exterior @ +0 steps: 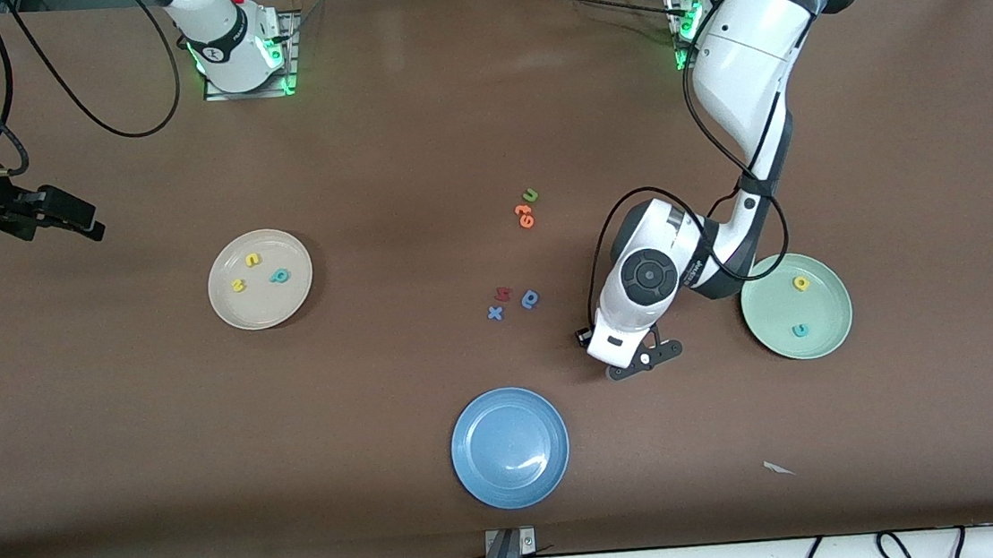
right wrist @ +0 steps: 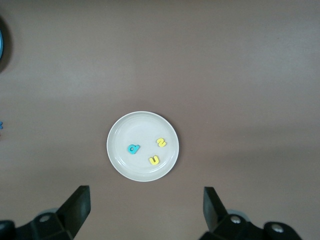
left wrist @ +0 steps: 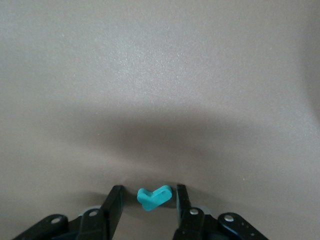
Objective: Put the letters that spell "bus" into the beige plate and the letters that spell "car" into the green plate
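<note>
left hand straddles the teal r on the tabletop

the left hand [left wrist: 146,205] is down at the brown tabletop [exterior: 377,146], between the blue plate [exterior: 510,447] and the green plate [exterior: 796,306]. its two black fingers [left wrist: 116,202] stand on either side of the teal r [left wrist: 154,196], which lies flat between them; one finger sits right against the letter, the other is just beside it with a sliver of gap, so the hand is partly closed and i can't tell whether it has a real grip.

the green plate, toward the left arm's end, carries the yellow a [exterior: 802,283] and the teal c [exterior: 798,330], well apart from each other.

the beige plate [exterior: 260,279], toward the right arm's end, holds the yellow u [exterior: 253,259], the yellow s [exterior: 238,285] and the teal b [exterior: 280,275].

the right hand [right wrist: 146,207] waits up in the air with its fingers spread wide and nothing in them, looking down on the beige plate.

loose letters lie mid-tabletop: a green u [exterior: 530,195] touching an orange piece [exterior: 525,215], and nearer the front camera a red letter [exterior: 503,294], a blue round letter [exterior: 531,298] and a blue x [exterior: 495,312].
</note>
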`<action>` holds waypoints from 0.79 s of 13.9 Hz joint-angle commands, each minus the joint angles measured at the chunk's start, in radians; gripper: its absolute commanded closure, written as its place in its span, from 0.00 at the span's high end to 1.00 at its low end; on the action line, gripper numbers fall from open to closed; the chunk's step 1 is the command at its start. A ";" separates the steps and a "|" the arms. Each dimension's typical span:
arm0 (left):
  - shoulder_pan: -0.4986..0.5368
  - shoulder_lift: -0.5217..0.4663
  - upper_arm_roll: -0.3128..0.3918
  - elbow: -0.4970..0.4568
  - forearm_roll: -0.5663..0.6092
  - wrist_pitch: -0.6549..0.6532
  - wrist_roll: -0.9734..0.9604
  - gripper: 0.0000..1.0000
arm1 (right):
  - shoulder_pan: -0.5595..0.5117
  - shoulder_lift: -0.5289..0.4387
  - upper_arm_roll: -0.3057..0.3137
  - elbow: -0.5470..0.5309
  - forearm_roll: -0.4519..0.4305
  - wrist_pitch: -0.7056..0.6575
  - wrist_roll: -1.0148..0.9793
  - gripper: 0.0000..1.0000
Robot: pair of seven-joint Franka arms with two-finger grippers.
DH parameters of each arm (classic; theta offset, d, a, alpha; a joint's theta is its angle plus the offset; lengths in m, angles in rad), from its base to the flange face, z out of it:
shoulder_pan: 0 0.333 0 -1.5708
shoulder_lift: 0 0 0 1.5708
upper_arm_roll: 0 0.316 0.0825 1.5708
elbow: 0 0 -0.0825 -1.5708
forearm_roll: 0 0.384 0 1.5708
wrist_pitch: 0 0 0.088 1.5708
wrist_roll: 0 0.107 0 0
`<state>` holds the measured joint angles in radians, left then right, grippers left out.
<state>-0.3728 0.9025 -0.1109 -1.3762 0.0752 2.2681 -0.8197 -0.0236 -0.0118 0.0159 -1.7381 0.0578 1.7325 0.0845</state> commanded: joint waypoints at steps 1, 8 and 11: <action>-0.014 0.018 0.016 0.031 -0.018 -0.013 -0.006 0.46 | -0.001 0.009 0.006 0.022 -0.001 -0.028 -0.014 1.00; -0.015 0.018 0.016 0.031 -0.018 -0.013 -0.032 0.37 | -0.009 0.013 0.002 0.022 -0.004 -0.028 -0.014 1.00; -0.015 0.018 0.014 0.031 -0.018 -0.013 -0.032 0.35 | -0.009 0.013 0.002 0.023 -0.004 -0.027 -0.012 1.00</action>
<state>-0.3731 0.9024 -0.1084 -1.3727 0.0752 2.2656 -0.8437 -0.0245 -0.0074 0.0156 -1.7381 0.0568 1.7248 0.0834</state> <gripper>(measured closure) 0.639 0.000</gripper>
